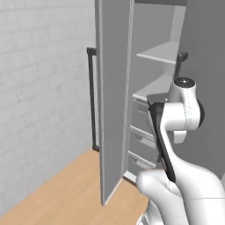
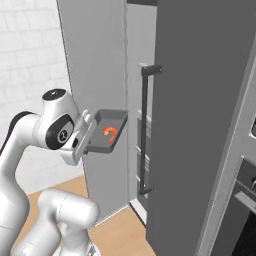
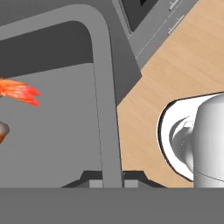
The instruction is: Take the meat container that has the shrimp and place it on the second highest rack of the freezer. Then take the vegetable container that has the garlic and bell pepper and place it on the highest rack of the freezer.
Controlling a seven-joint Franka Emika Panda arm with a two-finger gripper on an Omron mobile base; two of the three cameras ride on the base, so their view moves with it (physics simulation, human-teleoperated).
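Gripper [image 2: 89, 136] clamped on the tray [image 2: 116, 117] rim, held level, far end pointed at the freezer [image 2: 200, 100] opening. Shrimp [image 2: 110, 133] near the tray's middle, tail [image 3: 19, 92] toward one wall.

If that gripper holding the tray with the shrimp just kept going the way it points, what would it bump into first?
The gripper, shut on the rim of the meat container, points downward. The container leads, so it would probably meet the floor below; depth is unclear.

No readable text or labels
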